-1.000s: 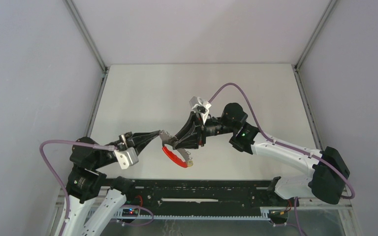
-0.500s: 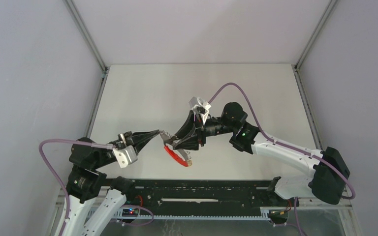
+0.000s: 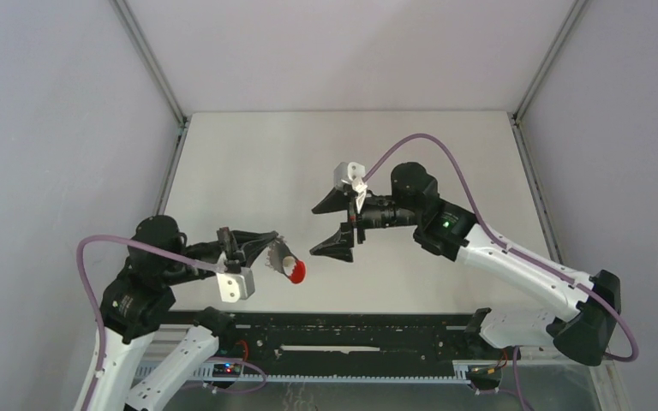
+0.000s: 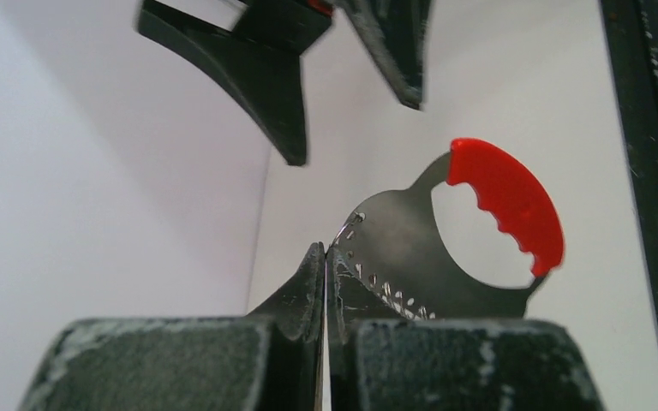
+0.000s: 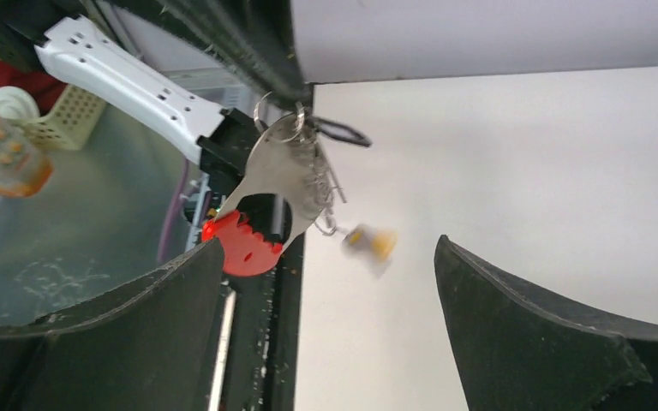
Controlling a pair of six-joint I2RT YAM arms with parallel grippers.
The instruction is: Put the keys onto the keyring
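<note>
Left arm (image 3: 150,278) has jaws clamped, right arm (image 3: 488,248) jaws wide apart

We found the keyring (image 4: 394,244) silver with a red band, one key (image 5: 368,242) tagged yellow-orange, the table (image 3: 266,154) white, the arms' cables (image 3: 421,136) purple.

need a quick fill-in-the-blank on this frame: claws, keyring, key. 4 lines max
1. The left claw is ___ on the keyring, holding it off the table.
2. The right claw stands ___ with nothing between its fingers.
3. The keyring's plastic grip is ___.
4. A blurred key with a yellow-orange tag dangles from the keyring's small wire ___.

Missing words: shut; open; red; rings
</note>
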